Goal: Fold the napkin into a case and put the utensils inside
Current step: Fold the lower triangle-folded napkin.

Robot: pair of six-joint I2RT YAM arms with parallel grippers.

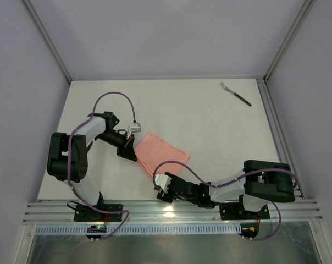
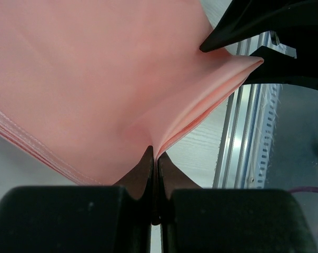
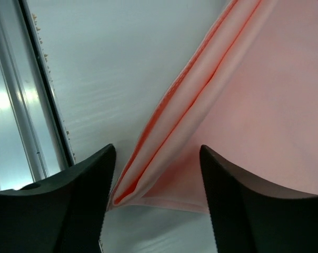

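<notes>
Surface (image 1: 221, 132): white, carrying a cloth, a fork and what looks like another dark utensil, partly hidden under the left arm. Metal rails run along its near and right edges.
Napkin (image 1: 165, 152): salmon-pink, lying left of centre, close to the near rail. It is doubled over into a slanted, layered oblong, and both wrist views show stacked edges along the fold.
Left fingers (image 2: 142, 176): pressed together, pinching the napkin's folded edge at its left corner.
Right fingers (image 3: 238, 200): spread wide, one on each side of the napkin's near corner and not clamping it. Whether either one brushes the cloth cannot be told.
Fork (image 1: 236, 93): small, with a silvery head and a dark handle. It lies at the far right of the surface, well apart from the napkin and from both arms.
Done so far: at least one fold appears made, judging by the layers.
Left to do: the cloth looks too broad for a finished case, so more folding seems needed. After that the utensils have to be fetched and slipped inside, so the task is probably well short of halfway.
Writing: none can be read. The napkin is plain, and no brand or label shows on the arms, rails or fork.
</notes>
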